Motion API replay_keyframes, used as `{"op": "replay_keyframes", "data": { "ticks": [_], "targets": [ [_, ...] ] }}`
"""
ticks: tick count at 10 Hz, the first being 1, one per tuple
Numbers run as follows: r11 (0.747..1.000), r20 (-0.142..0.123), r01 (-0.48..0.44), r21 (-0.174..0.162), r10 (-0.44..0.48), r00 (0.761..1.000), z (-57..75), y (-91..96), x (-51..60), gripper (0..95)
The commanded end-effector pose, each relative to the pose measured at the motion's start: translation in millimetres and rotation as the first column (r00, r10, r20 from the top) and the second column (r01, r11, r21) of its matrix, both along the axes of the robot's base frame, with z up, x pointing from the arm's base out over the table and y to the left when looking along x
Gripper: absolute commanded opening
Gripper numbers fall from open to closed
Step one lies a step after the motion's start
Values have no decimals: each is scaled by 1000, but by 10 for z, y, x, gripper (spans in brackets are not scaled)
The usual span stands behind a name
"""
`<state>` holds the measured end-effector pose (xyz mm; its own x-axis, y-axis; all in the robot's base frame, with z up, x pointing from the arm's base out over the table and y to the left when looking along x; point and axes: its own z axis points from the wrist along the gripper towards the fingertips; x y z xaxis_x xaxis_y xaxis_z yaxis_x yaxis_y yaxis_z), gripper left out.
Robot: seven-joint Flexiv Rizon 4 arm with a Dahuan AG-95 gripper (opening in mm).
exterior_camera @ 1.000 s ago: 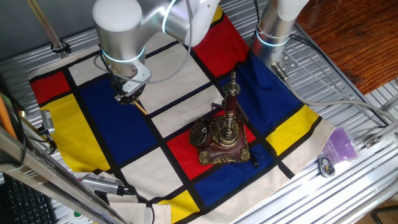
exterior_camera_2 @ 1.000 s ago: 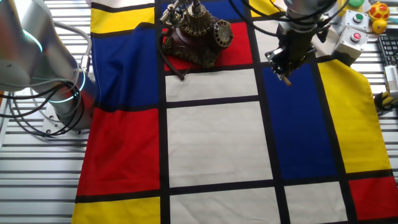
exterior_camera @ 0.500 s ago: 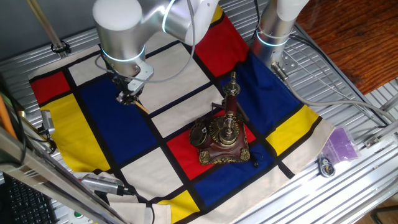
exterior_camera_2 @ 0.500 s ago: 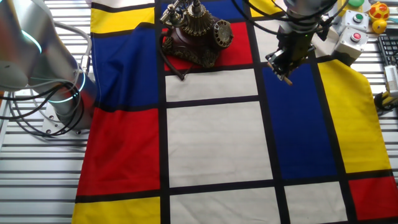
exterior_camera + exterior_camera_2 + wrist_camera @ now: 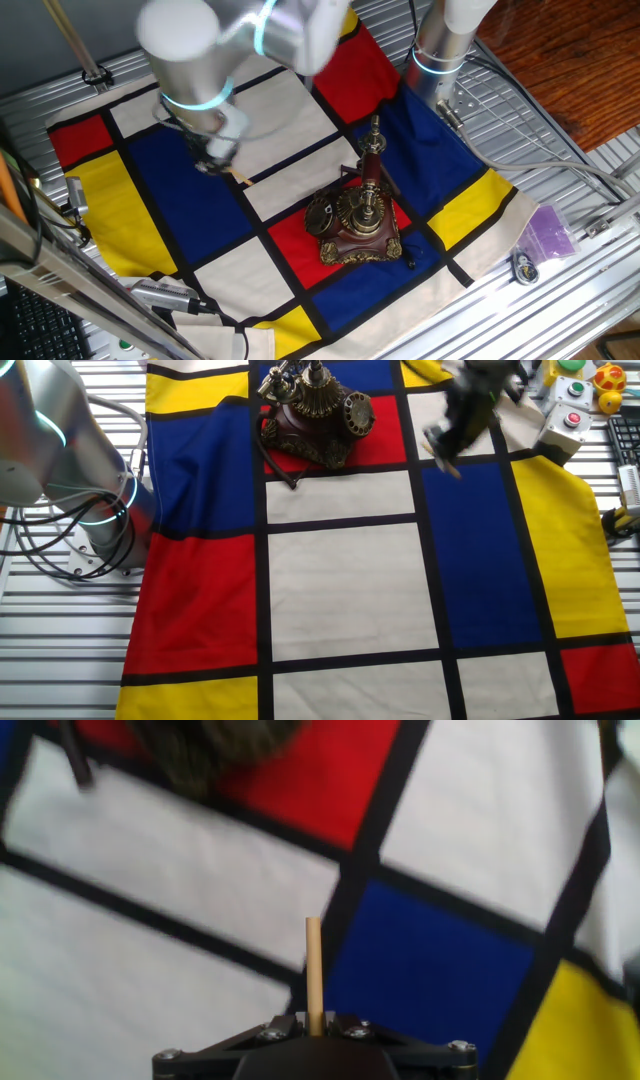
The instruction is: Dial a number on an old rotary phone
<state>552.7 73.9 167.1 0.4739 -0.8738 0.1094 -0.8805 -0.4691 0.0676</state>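
Note:
The old rotary phone [image 5: 355, 222] stands on a red square of the checked cloth, its dark dial facing the front left and its brass handset upright. It also shows in the other fixed view [image 5: 318, 412], and as a dark blur at the top of the hand view [image 5: 210, 745]. My gripper [image 5: 214, 160] hangs blurred over the blue and white squares, apart from the phone, and also shows in the other fixed view [image 5: 452, 438]. In the hand view the gripper [image 5: 315, 1023] is shut on a thin wooden stick [image 5: 314, 970] that points forward over the cloth.
A second arm's base [image 5: 440, 50] stands at the cloth's far edge. A button box [image 5: 568, 422] and small coloured toys [image 5: 607, 380] lie beside the cloth. A purple bag [image 5: 548, 232] and a round metal piece [image 5: 524, 268] lie on the slatted table.
The arm has started moving fast and is now blurred. In the other fixed view the gripper with the stick has shifted up and a little left, level with the phone.

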Motion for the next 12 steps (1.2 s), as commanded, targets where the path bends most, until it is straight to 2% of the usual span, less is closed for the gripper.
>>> {"op": "replay_keyframes", "data": {
  "ticks": [1,5,7,10,12],
  "targets": [
    [999,24,-41,-11,42,999,-18,339,-269,0],
    [989,4,-149,4,149,989,-190,607,-413,0],
    [989,14,-150,-2,150,989,-221,663,-482,0],
    [987,41,-160,-5,160,986,-216,656,-480,0],
    [988,39,-156,-3,156,987,-213,650,-479,0]
  ]
}}
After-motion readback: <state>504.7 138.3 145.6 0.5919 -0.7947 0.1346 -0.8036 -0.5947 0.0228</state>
